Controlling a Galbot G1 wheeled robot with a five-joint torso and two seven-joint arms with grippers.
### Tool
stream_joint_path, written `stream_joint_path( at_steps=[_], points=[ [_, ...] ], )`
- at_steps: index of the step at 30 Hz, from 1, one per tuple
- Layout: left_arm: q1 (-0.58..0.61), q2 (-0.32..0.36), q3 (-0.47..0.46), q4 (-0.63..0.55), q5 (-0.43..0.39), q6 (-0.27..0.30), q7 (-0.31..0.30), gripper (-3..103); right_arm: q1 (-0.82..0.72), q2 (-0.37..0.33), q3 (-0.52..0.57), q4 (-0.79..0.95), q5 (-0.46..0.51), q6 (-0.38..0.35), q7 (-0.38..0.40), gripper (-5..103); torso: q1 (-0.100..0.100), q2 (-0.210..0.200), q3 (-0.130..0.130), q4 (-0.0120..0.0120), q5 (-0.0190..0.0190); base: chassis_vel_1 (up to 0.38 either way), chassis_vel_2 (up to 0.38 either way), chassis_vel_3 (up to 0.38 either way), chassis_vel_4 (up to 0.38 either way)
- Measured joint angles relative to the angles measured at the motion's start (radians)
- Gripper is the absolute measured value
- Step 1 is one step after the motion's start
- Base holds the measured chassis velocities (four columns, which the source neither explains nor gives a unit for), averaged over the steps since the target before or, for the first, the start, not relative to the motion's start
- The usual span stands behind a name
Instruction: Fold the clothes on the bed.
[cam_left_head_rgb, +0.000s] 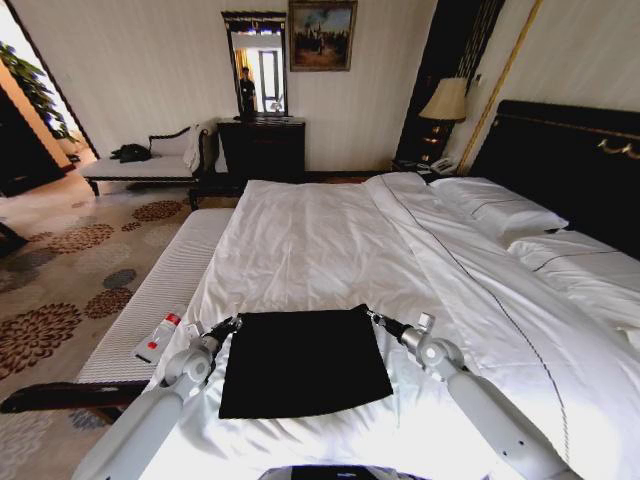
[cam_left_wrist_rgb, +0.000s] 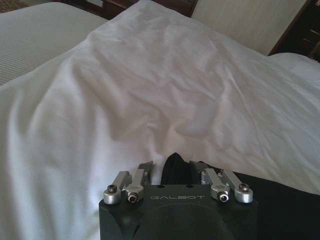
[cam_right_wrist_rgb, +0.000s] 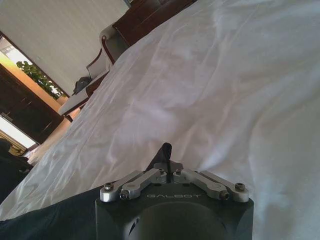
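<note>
The clothes (cam_left_head_rgb: 303, 362) are a black garment lying as a flat, roughly rectangular shape on the near part of the white bed (cam_left_head_rgb: 320, 240). My left gripper (cam_left_head_rgb: 234, 323) is closing on its far left corner. My right gripper (cam_left_head_rgb: 371, 316) is shut on its far right corner. In the left wrist view, a bunch of black fabric (cam_left_wrist_rgb: 176, 169) is between the left gripper's open fingers. The right wrist view shows a black tip of cloth (cam_right_wrist_rgb: 164, 151) sticking out of the right gripper (cam_right_wrist_rgb: 167, 165), with more of the garment (cam_right_wrist_rgb: 60, 217) trailing away.
A small white bottle with a red cap (cam_left_head_rgb: 158, 338) lies on the ribbed bench (cam_left_head_rgb: 165, 290) left of the bed. Pillows (cam_left_head_rgb: 500, 210) and the dark headboard (cam_left_head_rgb: 570, 150) are on the right. A chaise (cam_left_head_rgb: 150, 165), dresser (cam_left_head_rgb: 262, 148) and lamp (cam_left_head_rgb: 445, 100) stand by the far wall.
</note>
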Motion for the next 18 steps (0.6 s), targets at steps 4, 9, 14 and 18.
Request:
stream_joint_path(
  at_steps=[4,9,14,18],
  points=[
    [0.0,-0.001,0.001,0.004,0.001,0.006,0.007,28,-0.002,-0.002,0.003,0.005,0.002,0.0,0.001,1,0.0,0.0,0.0,0.0,0.0,0.0,0.0,0.0,0.0],
    [0.0,-0.001,0.001,0.008,0.008,0.008,0.015,12,-0.005,-0.003,0.007,0.01,0.002,-0.001,0.003,1,0.0,0.0,0.0,0.0,0.0,0.0,0.0,0.0,0.0],
    [-0.003,-0.002,-0.005,0.008,0.007,0.009,0.019,0,-0.007,-0.004,0.011,0.016,0.002,-0.001,0.005,1,0.0,0.0,0.0,0.0,0.0,0.0,0.0,0.0,0.0],
    [-0.004,-0.005,-0.006,0.009,0.006,0.009,0.017,0,-0.01,-0.004,0.013,0.02,0.003,-0.002,0.006,1,0.0,0.0,0.0,0.0,-0.0001,0.0,0.0,0.0,0.0]
  ],
)
